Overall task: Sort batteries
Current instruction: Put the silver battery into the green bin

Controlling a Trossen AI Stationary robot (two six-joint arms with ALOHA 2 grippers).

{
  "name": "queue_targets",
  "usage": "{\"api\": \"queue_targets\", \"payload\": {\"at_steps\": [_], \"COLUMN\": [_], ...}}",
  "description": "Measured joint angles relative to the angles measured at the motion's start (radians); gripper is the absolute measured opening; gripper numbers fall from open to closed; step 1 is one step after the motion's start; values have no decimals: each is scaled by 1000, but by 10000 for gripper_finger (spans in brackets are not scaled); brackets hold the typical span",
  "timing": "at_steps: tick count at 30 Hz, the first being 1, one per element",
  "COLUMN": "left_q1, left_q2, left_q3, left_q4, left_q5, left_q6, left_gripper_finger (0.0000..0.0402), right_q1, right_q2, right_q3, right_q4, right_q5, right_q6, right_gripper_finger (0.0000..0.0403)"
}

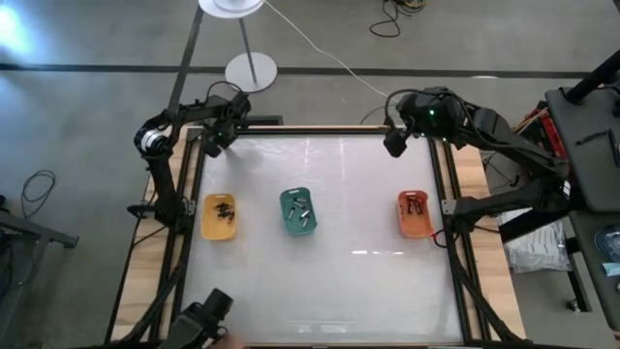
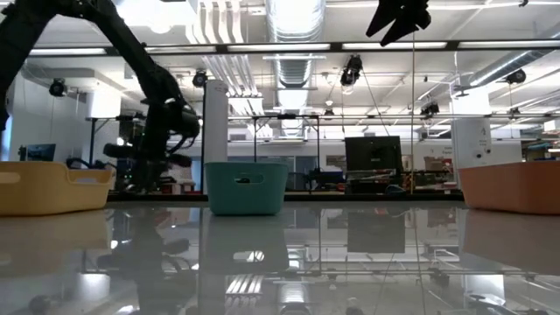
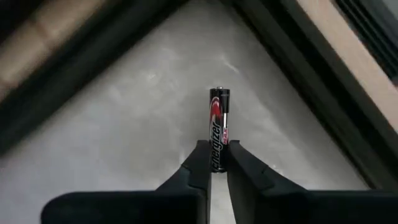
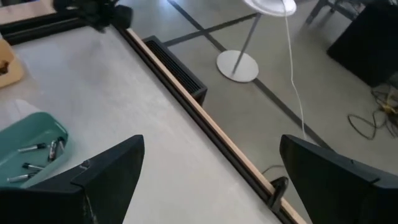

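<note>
1. High view. Table (image 1: 329, 291) fills the centre of the frame. Three small trays sit in a row across mid-frame. Yellow tray (image 1: 219, 216) at left: a cluster of dark batteries (image 1: 225, 209) inside. Green tray (image 1: 298, 211) in the middle: several silver-grey batteries (image 1: 302, 210). Orange tray (image 1: 416, 214) at right: a few dark pieces inside, too small to tell apart.
2. High view, arms. Left gripper (image 1: 212, 145) is at the table's upper-left corner. Right gripper (image 1: 394, 142) is at the upper-right corner, well apart from all trays.
3. Low view. Yellow tray (image 2: 51, 186) at left edge, green tray (image 2: 246, 186) left of centre, orange tray (image 2: 512, 185) at right edge. Walls hide all contents. One dark arm comes down at upper left behind the yellow tray; another gripper (image 2: 398, 17) hangs at the top right.
4. Left wrist view. Left gripper (image 3: 217, 163) is clenched on a single battery (image 3: 219, 127), black with a red mark and white lettering. Fingers (image 3: 200, 163) pinch its lower end; the rest sticks out forward past the tips, over the table near its corner frame.
5. Right wrist view. Right fingers (image 4: 115, 171) stand wide apart, nothing between them. Green tray (image 4: 30, 152) at lower left of frame holds several silver-grey batteries (image 4: 38, 155) lying loose. The yellow tray's corner (image 4: 9, 65) shows at the left edge.
</note>
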Motion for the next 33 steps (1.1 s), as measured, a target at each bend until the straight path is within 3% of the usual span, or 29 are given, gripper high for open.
{"api": "queue_targets", "payload": {"at_steps": [4,9,16,20,26,33], "left_q1": [-23,-140,-436,-630,-879,-1059], "left_q2": [-66,-194,-337,-385,-383,-320], "left_q3": [-4,-9,-16,-17,-16,-17], "left_q4": [12,117,294,413,461,361], "left_q5": [-11,-31,-39,-48,-56,-55], "left_q6": [123,233,411,427,551,559], "left_gripper_finger": [8,6,5,4,4,4], "right_q1": [-13,-12,18,68,228,530], "right_q2": [0,-6,-71,-117,-180,-203], "right_q3": [0,0,0,0,-10,-84], "right_q4": [23,21,-57,-172,-278,-277], "right_q5": [-49,-72,-193,-224,-207,-48], "right_q6": [-24,-29,62,152,375,679], "right_gripper_finger": [368,368,368,368,368,368]}}
